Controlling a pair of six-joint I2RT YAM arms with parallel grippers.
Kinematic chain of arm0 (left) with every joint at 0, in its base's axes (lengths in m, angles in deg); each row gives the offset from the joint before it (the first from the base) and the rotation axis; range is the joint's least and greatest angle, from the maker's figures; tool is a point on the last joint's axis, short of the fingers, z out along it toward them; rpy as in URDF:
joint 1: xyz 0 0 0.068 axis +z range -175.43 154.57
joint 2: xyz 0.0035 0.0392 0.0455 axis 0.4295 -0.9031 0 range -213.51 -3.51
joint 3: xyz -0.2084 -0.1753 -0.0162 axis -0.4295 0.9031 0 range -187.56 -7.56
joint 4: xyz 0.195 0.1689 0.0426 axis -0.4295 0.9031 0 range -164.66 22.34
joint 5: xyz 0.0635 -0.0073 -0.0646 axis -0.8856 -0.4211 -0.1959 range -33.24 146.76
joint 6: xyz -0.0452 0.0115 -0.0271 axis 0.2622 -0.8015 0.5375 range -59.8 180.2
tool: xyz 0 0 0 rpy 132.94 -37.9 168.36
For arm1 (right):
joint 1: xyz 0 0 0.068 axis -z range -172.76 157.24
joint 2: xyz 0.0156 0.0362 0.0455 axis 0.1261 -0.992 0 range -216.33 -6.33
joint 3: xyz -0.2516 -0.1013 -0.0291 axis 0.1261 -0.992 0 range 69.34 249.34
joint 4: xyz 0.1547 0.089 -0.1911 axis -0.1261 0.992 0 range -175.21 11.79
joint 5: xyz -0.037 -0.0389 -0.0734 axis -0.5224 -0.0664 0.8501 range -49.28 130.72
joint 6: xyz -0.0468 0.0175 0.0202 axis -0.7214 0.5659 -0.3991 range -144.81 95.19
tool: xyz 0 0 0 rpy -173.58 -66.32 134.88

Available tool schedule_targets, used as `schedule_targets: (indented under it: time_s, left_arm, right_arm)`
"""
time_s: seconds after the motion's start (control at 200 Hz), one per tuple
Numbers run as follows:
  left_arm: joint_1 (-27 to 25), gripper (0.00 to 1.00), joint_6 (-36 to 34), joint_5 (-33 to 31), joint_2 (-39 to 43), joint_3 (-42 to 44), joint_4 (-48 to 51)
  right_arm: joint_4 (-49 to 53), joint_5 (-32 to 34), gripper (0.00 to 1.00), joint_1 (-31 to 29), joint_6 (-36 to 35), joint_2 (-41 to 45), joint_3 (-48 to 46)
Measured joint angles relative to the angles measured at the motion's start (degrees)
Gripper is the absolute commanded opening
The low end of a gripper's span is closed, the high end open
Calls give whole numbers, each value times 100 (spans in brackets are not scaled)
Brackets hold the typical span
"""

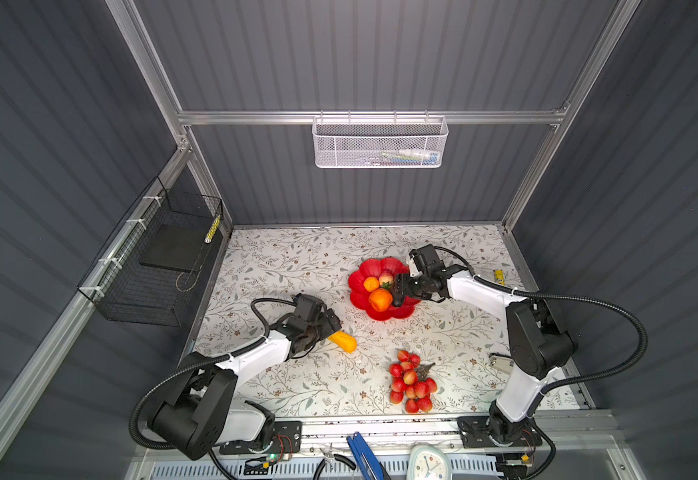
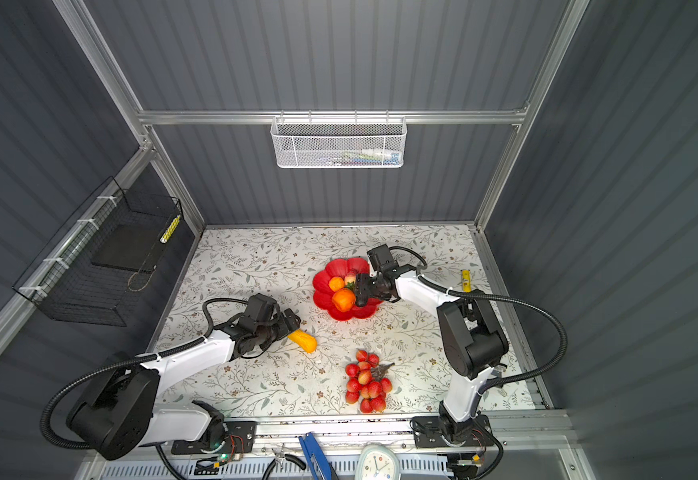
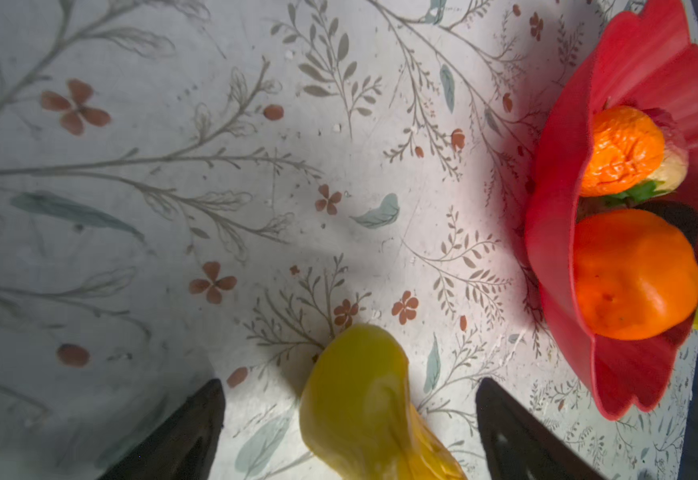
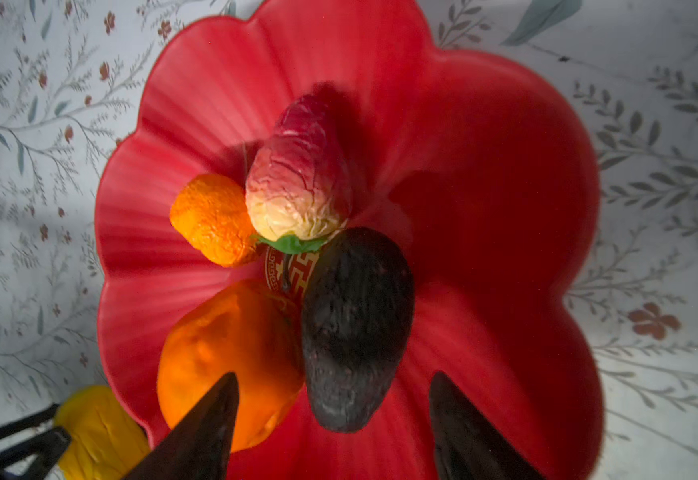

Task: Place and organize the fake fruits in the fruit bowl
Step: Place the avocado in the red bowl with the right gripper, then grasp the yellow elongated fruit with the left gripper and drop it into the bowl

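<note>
Fruit bowl point(image 1: 380, 266) on floral-print bench point(image 1: 281, 266), grey ribbed walls point(image 1: 360, 54) around. Left fingers point(image 3: 181, 436) wide astride gourd point(image 3: 360, 395); right fingers point(image 4: 206, 424) apart flanking dark oval point(image 4: 355, 324) in bowl.

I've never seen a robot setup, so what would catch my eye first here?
The red bowl mid-table, holding two oranges, a pink fruit and a dark oval, with the right gripper open over it. Toward the front lies a red berry bunch, and the left gripper straddles a yellow gourd.
</note>
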Motion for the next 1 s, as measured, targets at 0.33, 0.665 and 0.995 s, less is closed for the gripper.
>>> schedule_targets:
  time_s: [0.33, 0.665, 0.995]
  left_arm:
    - [-122, 82, 4, 101, -487, -256, -295]
    - [-407, 82, 0, 236, -807, -601, -116]
    - [-627, 69, -52, 190, -577, -601, 660]
  right_arm:
    - [-105, 361, 93, 144, -118, 1161, -24]
    - [-155, 643, 99, 168, -227, 1668, -518]
    - [-219, 686, 99, 273, -282, 1810, -702]
